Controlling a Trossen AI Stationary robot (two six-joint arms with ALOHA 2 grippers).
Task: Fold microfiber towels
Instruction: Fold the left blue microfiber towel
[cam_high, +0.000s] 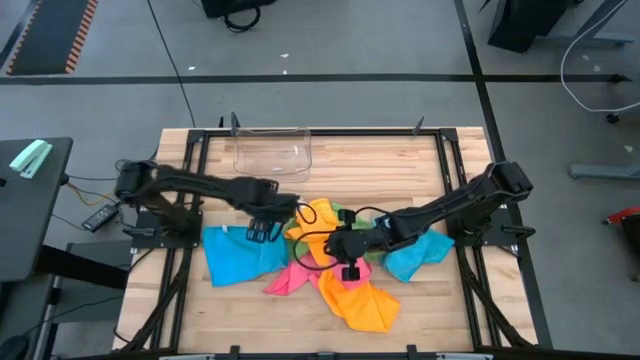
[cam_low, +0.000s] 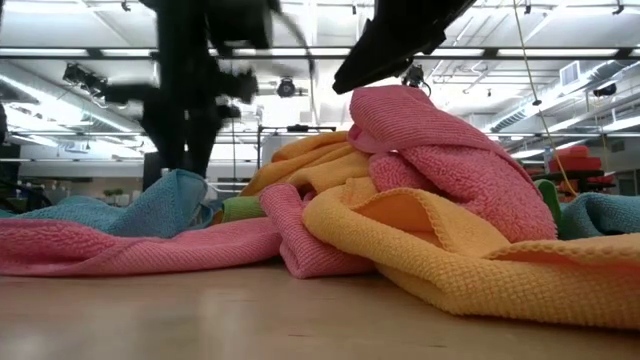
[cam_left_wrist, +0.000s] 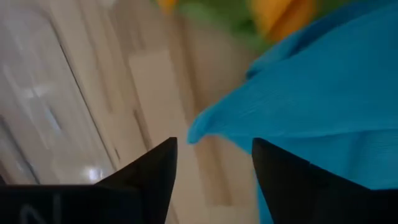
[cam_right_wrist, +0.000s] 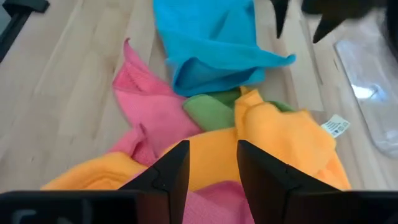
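Microfiber towels (cam_high: 335, 265) lie heaped at table centre. Right gripper (cam_high: 350, 245) hovers over the pile, fingers part-open, empty. Left gripper (cam_high: 263, 222), fingers apart, empty, sits over the blue towel's (cam_high: 238, 255) far-right corner; nearest arm.

Overhead, table-level, 2 wrist cams; towels (cam_high: 330, 262) shared.

Bright ceiling light, blurred wrist view

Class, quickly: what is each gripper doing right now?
Left gripper: open, holding nothing, over the blue towel.
Right gripper: open, empty, above the orange towel.
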